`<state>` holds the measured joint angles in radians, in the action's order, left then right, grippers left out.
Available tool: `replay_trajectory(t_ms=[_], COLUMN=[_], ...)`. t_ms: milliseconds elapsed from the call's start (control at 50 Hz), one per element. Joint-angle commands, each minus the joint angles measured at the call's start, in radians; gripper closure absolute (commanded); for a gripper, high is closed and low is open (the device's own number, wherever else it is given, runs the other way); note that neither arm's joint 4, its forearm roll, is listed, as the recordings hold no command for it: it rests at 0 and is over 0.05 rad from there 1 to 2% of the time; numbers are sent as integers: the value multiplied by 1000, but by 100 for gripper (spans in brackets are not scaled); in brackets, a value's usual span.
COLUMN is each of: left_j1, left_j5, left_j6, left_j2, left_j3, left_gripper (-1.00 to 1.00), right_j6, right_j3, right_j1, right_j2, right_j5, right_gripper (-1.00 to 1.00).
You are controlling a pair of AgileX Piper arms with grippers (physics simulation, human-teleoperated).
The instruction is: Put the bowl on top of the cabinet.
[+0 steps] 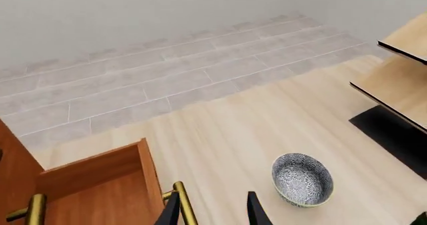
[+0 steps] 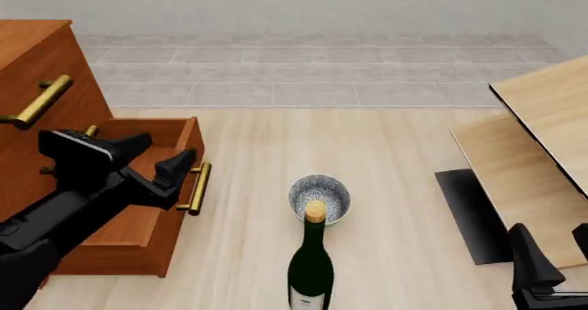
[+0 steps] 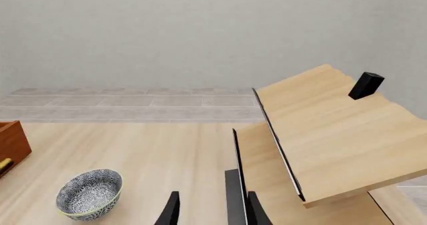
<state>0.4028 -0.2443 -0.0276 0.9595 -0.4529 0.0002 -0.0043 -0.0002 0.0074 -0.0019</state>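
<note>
Speckled grey-white round bowl [image 2: 320, 198] sat on the pale wood floor.
Left gripper [image 2: 147, 160] and right gripper [image 3: 212, 210] stood parted, empty, the left one beside the reddish-brown wooden cabinet [image 2: 37, 62].

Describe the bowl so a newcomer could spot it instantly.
Start at the reddish-brown cabinet on the left with its bottom drawer pulled out. Right of that drawer, on the pale wood surface, sits the bowl, just behind a dark green wine bottle. It is small, round, speckled grey-white inside.

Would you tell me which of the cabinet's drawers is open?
The lower drawer of the cabinet, beside the left gripper, is pulled out; the drawer above it is shut.
</note>
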Motion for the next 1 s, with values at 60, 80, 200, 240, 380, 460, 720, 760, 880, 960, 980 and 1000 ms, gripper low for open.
replay_trajectory(t_ms=[60,80,200,240,380,460,720,760,880,960,980,1000], left_j1=[41,45,41,45,49,58,106,126,146,168,161,160], left_j5=[30,32,37,43,61,78,187,182,212,232,230,229], left_j6=[-1,-3,-9,-7,-15,-18,0,-13,-8,0,-8,-23], left_j2=[144,147,197,206,231,259,378,364,389,410,418,429], left_j3=[-98,-101,-144,-157,-191,-221,-326,-318,-348,-366,-375,-380], left_gripper=[-100,-100,-100,-100,-100,-100,-100,-100,-100,-100,-100,-100], right_j6=[0,0,0,0,0,0,0,0,0,0,0,0], right_j3=[0,0,0,0,0,0,0,0,0,0,0,0], right_j1=[0,0,0,0,0,0,0,0,0,0,0,0], right_j2=[0,0,0,0,0,0,0,0,0,0,0,0], right_j5=[0,0,0,0,0,0,0,0,0,0,0,0], right_gripper=[-100,-100,-100,-100,-100,-100,-100,-100,-100,-100,-100,-100])
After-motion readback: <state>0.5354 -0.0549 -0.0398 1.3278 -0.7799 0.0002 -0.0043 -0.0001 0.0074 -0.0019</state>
